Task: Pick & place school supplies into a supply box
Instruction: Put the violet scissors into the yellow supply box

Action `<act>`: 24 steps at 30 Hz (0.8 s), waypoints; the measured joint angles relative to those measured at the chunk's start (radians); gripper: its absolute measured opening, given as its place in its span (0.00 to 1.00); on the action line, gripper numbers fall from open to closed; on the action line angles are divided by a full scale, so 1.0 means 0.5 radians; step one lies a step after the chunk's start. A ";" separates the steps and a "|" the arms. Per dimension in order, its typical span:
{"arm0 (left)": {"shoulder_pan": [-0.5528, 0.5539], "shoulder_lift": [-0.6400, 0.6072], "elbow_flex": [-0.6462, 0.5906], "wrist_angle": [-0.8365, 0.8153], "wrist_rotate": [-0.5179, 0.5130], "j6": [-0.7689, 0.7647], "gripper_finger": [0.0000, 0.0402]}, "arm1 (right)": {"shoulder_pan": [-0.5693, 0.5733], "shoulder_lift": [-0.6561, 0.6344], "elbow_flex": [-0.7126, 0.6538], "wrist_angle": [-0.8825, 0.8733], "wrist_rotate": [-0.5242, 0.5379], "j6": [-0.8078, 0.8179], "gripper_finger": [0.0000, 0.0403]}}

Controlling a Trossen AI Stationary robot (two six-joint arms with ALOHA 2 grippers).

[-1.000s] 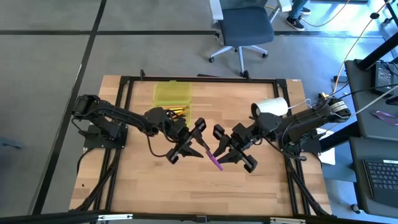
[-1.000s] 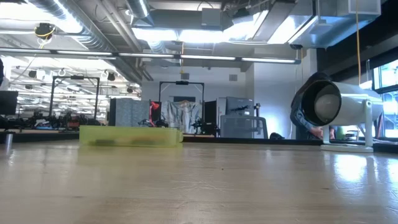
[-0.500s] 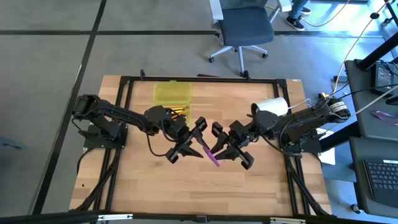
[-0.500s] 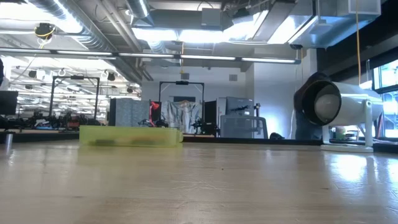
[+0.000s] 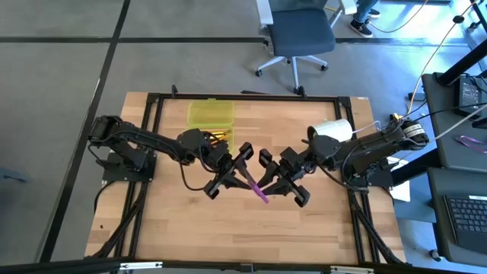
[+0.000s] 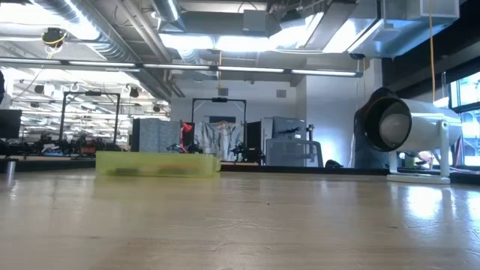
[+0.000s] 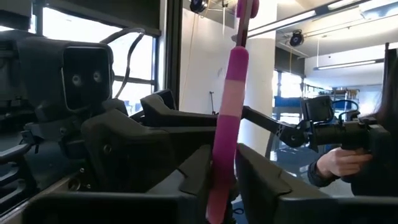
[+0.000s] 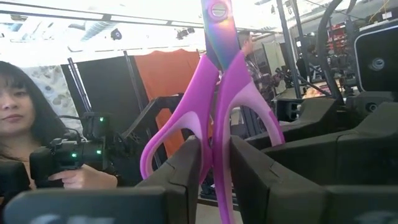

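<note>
The purple-handled scissors [image 5: 259,190] hang in the air over the middle of the table, between both grippers. My left gripper [image 5: 240,181] comes from the left and my right gripper [image 5: 274,184] from the right. Each is shut on the scissors [image 8: 214,81]. The translucent yellow-green supply box [image 5: 211,114] lies open near the far edge, resting flat on its base, with pencils [image 5: 219,137] in it. It also shows in the low view as the supply box [image 6: 157,165]. Neither gripper shows in the low view. My left gripper [image 7: 224,180] pinches the scissors' purple handle part [image 7: 219,168] between its two fingers, seen edge-on. The scissors are lifted clear of the table and stand up past the fingers. My right gripper [image 8: 216,168] pinches the scissors where the two purple handle shanks [image 8: 214,140] run together, below the pivot [image 8: 216,10], one finger on each narrow edge. The handle loops spread to either side of the fingers.
A white cylinder on a stand [image 5: 332,129] sits at the table's far right, behind my right arm, and shows large in the low view [image 6: 412,124]. An office chair [image 5: 300,34] stands beyond the far edge. A person with a camera [image 8: 37,162] stands beyond the table.
My right gripper has moved only a little, with the scissors already in it. The scissors have stayed lifted in my right gripper, and my left gripper has closed on them.
</note>
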 joint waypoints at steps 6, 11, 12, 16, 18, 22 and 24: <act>0.027 0.000 0.000 0.007 0.034 0.000 0.06 | -0.001 0.000 0.000 0.003 0.002 -0.007 0.20; 0.032 0.000 0.000 0.006 0.035 -0.002 0.06 | -0.002 -0.001 0.000 0.002 0.002 0.001 0.23; 0.032 0.000 0.000 0.006 0.046 -0.002 0.07 | -0.002 -0.001 0.000 0.001 0.003 0.008 0.25; 0.031 0.000 0.000 0.008 0.093 -0.002 0.07 | -0.003 -0.001 0.000 -0.004 0.008 0.043 0.34; 0.032 0.000 0.000 0.007 0.117 -0.002 0.06 | -0.003 -0.001 0.000 -0.004 0.008 0.043 0.40; 0.032 -0.002 -0.001 0.007 0.125 -0.002 0.06 | -0.001 -0.003 0.000 -0.007 -0.006 -0.010 0.51; 0.032 -0.002 -0.002 0.005 0.129 -0.008 0.06 | -0.003 -0.026 0.000 -0.060 -0.011 -0.058 0.55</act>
